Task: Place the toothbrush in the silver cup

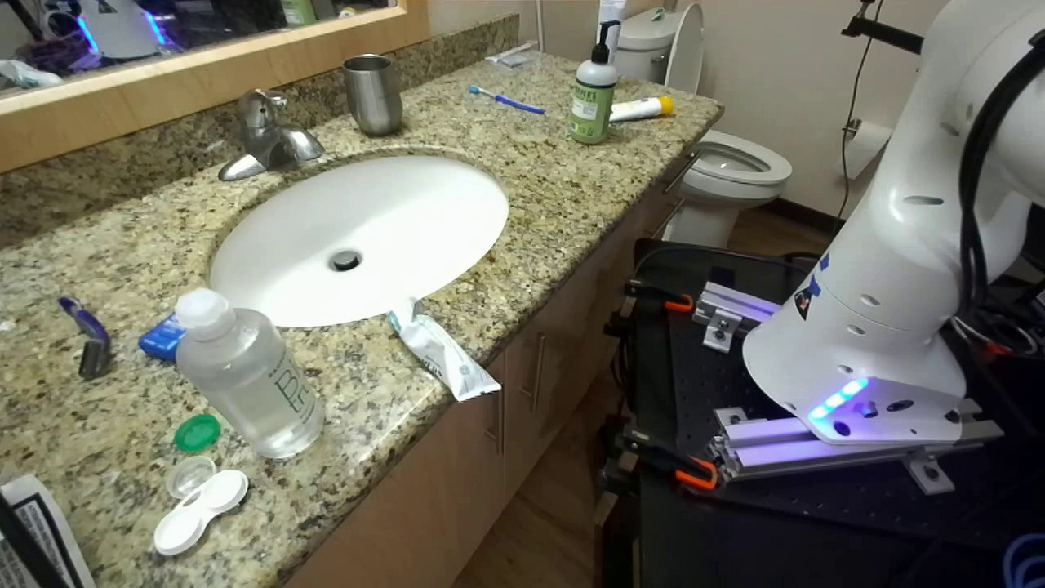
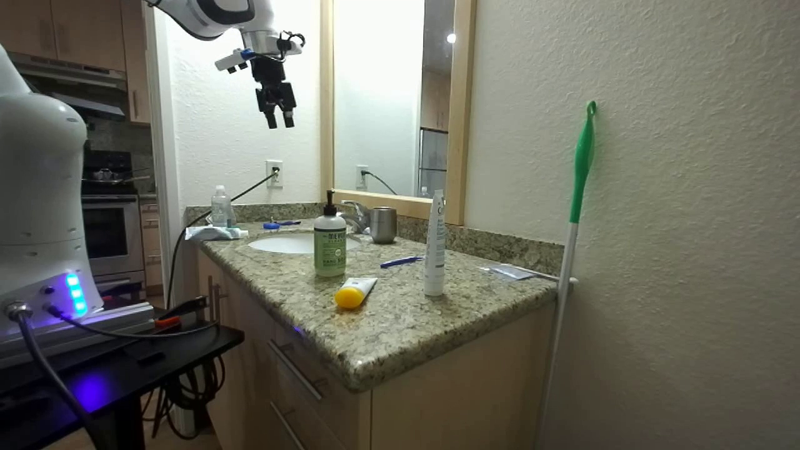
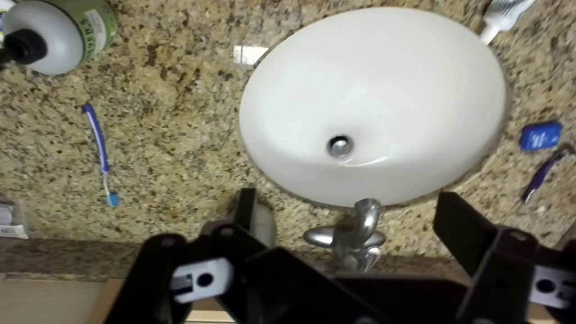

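Tool, spread wide, hangs above the counter; toothbrush lies apart from the upright silver cup.

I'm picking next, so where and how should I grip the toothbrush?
The middle of the blue handle, probably, from straight above, with the gripper straddling its long sides: the toothbrush lies flat, its handle is thicker than the pale neck, and the green pump bottle stands apart beyond the handle's end.

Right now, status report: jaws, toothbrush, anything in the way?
Jaws open, nothing held. Toothbrush lying on counter, outside upright silver cup. Pump bottle near toothbrush, faucet beside cup: both might obstruct.
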Available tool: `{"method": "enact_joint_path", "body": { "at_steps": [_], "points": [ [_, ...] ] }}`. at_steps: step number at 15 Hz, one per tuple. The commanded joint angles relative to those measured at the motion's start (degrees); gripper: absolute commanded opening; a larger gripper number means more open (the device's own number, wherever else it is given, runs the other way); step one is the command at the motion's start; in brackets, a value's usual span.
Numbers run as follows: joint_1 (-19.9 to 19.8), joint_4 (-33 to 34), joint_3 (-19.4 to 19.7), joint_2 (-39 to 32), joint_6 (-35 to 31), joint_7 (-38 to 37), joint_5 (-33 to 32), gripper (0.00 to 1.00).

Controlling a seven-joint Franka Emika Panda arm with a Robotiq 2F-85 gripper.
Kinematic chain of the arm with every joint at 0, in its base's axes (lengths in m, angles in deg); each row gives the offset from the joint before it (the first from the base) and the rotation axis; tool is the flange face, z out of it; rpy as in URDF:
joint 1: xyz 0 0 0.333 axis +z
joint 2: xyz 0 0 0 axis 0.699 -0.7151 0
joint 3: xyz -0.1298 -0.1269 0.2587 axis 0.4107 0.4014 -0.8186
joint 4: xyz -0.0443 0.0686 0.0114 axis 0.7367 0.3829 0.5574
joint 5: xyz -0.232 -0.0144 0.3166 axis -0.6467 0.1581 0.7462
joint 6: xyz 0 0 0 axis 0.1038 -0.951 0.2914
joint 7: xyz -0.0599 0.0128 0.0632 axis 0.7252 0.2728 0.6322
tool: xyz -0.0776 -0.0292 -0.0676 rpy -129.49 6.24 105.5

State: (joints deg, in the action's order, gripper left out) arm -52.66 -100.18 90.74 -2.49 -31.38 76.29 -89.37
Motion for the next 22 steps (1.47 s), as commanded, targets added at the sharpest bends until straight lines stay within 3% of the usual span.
{"method": "enact_joint_path", "body": {
  "at_steps": [1,3,4,6,7,8,10,13,16,17,21,22],
  "points": [
    [-2.82,1.2,1.23,-0.82,-0.11,1.89,2.53,1.0],
    [-4.13,3.5,4.88,-2.15,0.02,4.42,4.75,1.0],
    [-4.1,4.19,4.85,-3.32,3.79,6.19,3.17,1.0],
    [-2.72,8.6,9.55,-8.92,8.04,14.86,4.93,1.0],
    [-3.78,10.07,11.07,-12.17,6.88,17.16,3.64,1.0],
    [-5.16,10.92,11.73,-14.27,5.36,18.08,1.55,1.0],
    [-7.59,11.15,13.19,-18.61,-6.64,16.91,-1.83,1.0],
    [-7.76,12.84,15.3,-26.75,-23.63,15.84,5.63,1.0],
    [-8.24,12.39,13.04,-34.96,-36.44,9.22,14.51,1.0],
    [-9.54,10.43,12.64,-29.23,-31.75,12.84,11.27,1.0],
    [-9.9,10.65,11.7,-31.03,-33.19,12.04,11.51,1.0],
    [-10.03,12.43,11.78,-32.18,-29.91,13.02,11.3,1.0]
  ]
}}
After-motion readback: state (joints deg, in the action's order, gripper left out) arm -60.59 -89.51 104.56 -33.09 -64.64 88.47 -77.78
